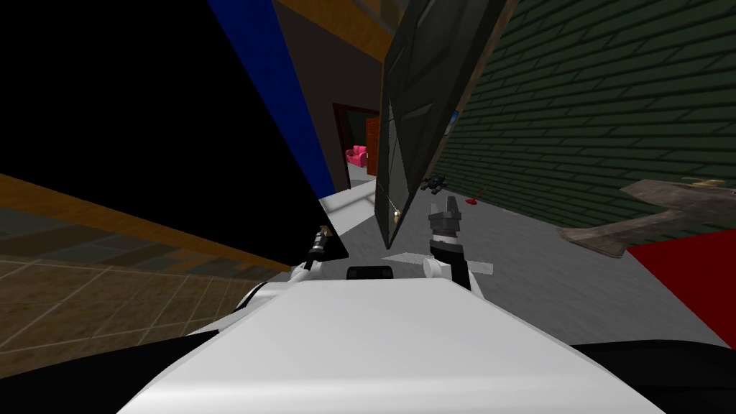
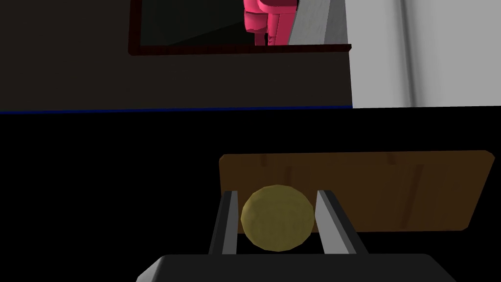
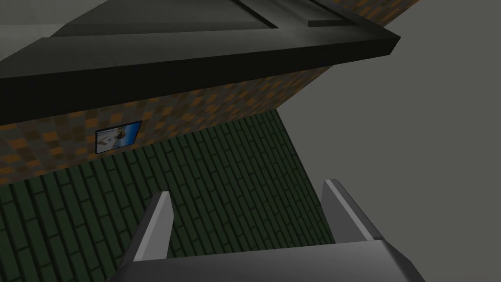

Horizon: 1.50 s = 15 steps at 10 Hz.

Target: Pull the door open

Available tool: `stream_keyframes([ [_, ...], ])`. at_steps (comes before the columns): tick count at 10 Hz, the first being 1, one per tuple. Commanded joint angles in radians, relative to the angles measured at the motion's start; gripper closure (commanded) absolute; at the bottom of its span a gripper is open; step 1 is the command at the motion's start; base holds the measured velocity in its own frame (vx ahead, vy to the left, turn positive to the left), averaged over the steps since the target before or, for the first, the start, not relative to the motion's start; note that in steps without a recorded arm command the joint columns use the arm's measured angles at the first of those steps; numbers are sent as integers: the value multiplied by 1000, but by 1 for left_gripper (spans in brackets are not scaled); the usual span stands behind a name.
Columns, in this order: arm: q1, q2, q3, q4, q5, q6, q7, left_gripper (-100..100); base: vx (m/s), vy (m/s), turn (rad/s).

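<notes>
Left gripper (image 2: 275,193) is clenched on the round yellow knob (image 2: 277,218), fingers tight against its sides, with a brown wooden panel (image 2: 391,191) just behind. The dark panelled door (image 1: 410,108) stands ajar ahead. Right gripper (image 1: 445,207) is released, fingers spread, near the door's lower edge.

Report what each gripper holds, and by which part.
Left gripper grips the round yellow door knob, one finger on either side. Right gripper is open, holding nothing.
</notes>
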Motion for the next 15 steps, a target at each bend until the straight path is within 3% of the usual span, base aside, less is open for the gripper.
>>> stream_keyframes([
  [1,7,5,-14,-8,-10,-4,17,100,-218,70,-67],
  [3,4,5,-18,2,-13,-8,19,100,-135,34,-45],
  [7,23,34,-70,2,-51,-54,78,100,-222,69,-81],
  [8,23,34,-70,2,-51,-54,78,100,-122,33,-19],
  [12,36,58,-109,-1,-80,-90,124,100,-168,53,-56],
  [13,39,54,-105,-16,-77,-76,117,100,-73,21,-20],
  [15,52,63,-142,-32,-81,-87,131,100,-180,80,-69],
])
